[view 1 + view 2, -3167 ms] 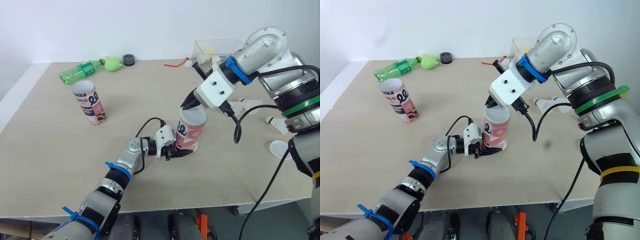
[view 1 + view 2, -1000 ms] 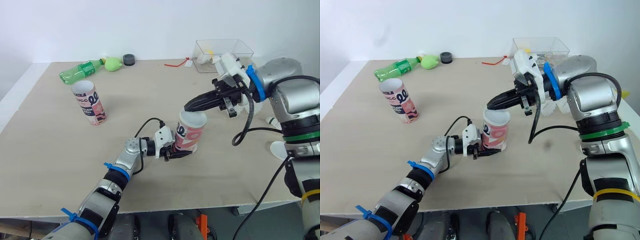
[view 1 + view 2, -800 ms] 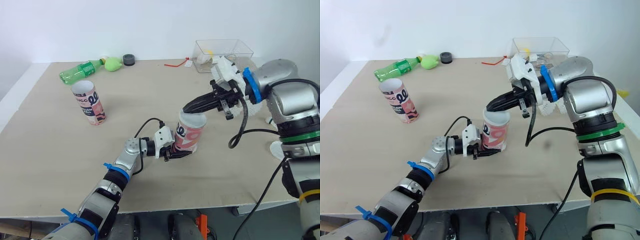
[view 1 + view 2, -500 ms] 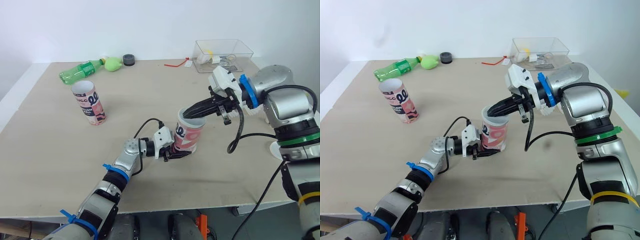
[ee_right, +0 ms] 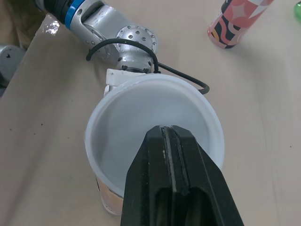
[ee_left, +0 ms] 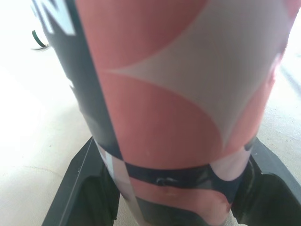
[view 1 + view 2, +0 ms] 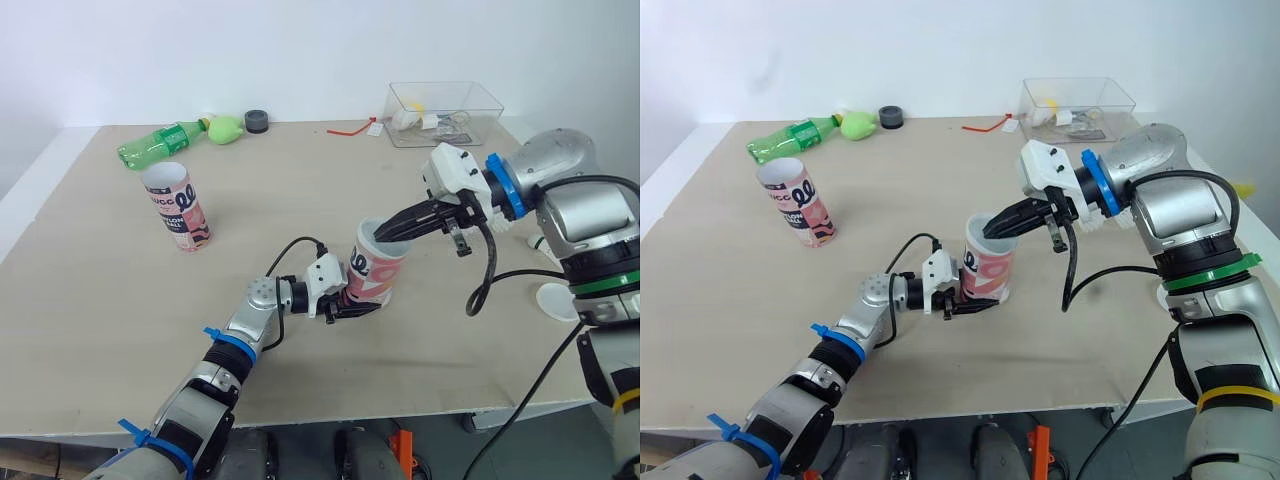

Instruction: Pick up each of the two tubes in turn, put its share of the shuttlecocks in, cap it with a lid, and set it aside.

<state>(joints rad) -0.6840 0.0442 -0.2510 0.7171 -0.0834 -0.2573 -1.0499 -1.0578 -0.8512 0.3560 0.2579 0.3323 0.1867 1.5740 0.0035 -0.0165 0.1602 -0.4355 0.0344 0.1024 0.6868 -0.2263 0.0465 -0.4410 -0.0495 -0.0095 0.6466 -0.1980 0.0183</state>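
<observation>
A pink, white and black tube (image 7: pixel 378 270) stands at the table's middle, slightly tilted, with my left gripper (image 7: pixel 358 302) shut on its base. In the left wrist view the tube (image 6: pixel 178 94) sits between the two black fingers (image 6: pixel 87 188). My right gripper (image 7: pixel 384 233) is shut, its tips resting at the tube's open rim. In the right wrist view the closed fingers (image 5: pixel 171 141) point into the tube's white mouth (image 5: pixel 122 117); I cannot make out its contents. A second, open tube (image 7: pixel 177 205) stands at the left. A shuttlecock (image 7: pixel 540 243) and a white lid (image 7: pixel 558 300) lie at the right.
A green bottle (image 7: pixel 160 141), a green lump (image 7: pixel 227 127) and a black cap (image 7: pixel 258 119) lie along the far edge. A clear box (image 7: pixel 443 98) with small items stands at the far right, a red strip (image 7: pixel 350 127) beside it.
My right arm has swung down and out to the right; its shut fingertips dropped from above the tube to its rim. The left gripper kept hold of the tube.
</observation>
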